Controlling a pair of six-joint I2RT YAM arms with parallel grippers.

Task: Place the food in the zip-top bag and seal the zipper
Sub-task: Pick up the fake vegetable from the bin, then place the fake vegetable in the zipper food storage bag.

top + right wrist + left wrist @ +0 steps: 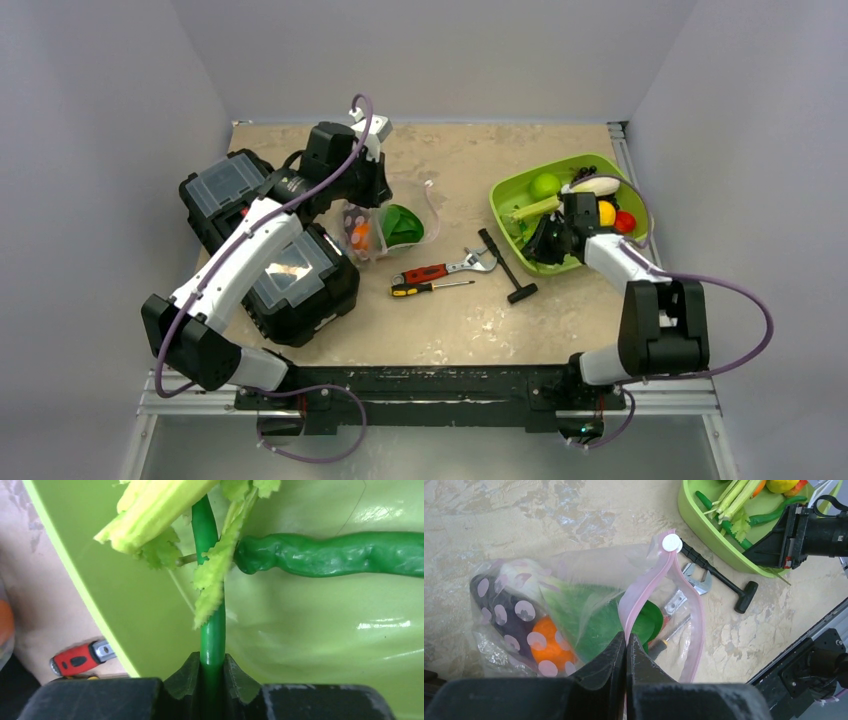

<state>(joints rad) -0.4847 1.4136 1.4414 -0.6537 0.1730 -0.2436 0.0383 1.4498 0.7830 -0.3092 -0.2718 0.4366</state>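
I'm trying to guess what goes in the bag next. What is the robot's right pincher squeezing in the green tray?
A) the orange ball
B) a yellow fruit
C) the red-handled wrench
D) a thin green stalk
D: the right wrist view shows the right gripper closed around a thin green stalk inside the lime-green tray.

The zip-top bag [594,562] is clear, crinkled plastic film. The tray [300,630] is glossy, smooth plastic. The table [450,320] surface is matt, mottled.
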